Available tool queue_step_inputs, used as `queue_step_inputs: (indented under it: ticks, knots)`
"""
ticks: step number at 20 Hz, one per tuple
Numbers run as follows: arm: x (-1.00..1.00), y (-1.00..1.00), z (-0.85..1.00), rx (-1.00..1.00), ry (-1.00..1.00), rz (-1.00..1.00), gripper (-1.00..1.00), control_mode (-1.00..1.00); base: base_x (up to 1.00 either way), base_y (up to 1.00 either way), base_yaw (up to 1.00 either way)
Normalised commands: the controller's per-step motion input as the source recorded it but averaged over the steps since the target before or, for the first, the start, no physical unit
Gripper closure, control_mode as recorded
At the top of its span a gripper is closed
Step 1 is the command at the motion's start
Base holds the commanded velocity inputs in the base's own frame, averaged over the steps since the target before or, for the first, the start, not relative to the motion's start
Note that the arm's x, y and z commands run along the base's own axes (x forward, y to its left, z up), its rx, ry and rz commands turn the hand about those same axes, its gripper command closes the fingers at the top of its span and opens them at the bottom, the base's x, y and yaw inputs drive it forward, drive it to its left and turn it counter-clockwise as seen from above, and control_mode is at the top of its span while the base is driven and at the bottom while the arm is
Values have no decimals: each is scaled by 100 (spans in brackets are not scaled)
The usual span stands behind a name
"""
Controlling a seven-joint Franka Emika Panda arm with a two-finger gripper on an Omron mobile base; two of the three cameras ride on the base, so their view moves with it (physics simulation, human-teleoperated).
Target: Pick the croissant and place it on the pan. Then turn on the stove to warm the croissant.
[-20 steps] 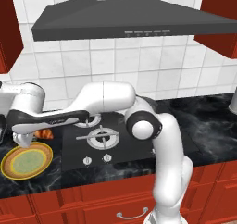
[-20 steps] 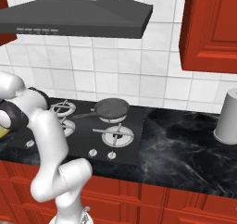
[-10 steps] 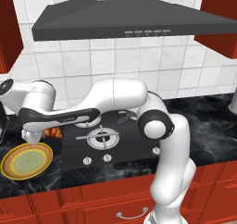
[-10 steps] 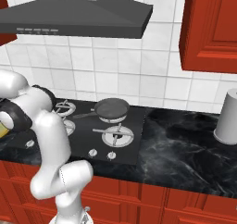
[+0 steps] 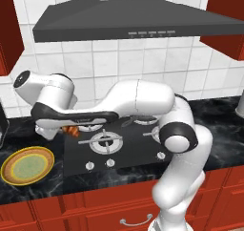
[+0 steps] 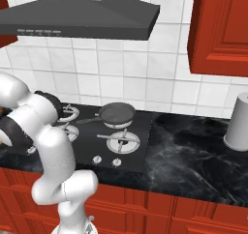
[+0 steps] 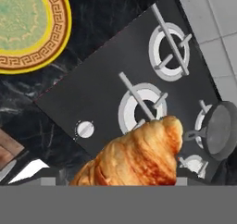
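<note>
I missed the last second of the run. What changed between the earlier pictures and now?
The arm has swung from over the counter's left end toward the stove, carrying the croissant in the tool; the croissant now hangs over the stove's left edge. The pan, the plate and the grey canister stayed put.

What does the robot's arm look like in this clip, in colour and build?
The glossy white arm is made of rounded, bulbous segments joined by dark grey to black bands, such as the ring at the elbow joint. Its thick column rises from the base. No cables show.
</note>
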Motion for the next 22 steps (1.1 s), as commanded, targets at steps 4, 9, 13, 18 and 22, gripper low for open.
queue_step_inputs:
  ticks: [4,9,13,18,22]
  knots:
    - [-16,-78,35,6,-14,-27,100,-100,0,0,0]
    - [-18,-63,18,3,-16,-20,100,-100,0,0,0]
    - [-1,-51,4,0,-15,-13,100,-100,0,0,0]
    - [1,-91,14,12,-6,-16,100,-100,0,0,0]
    - [1,-100,37,30,0,-9,100,-100,0,0,0]
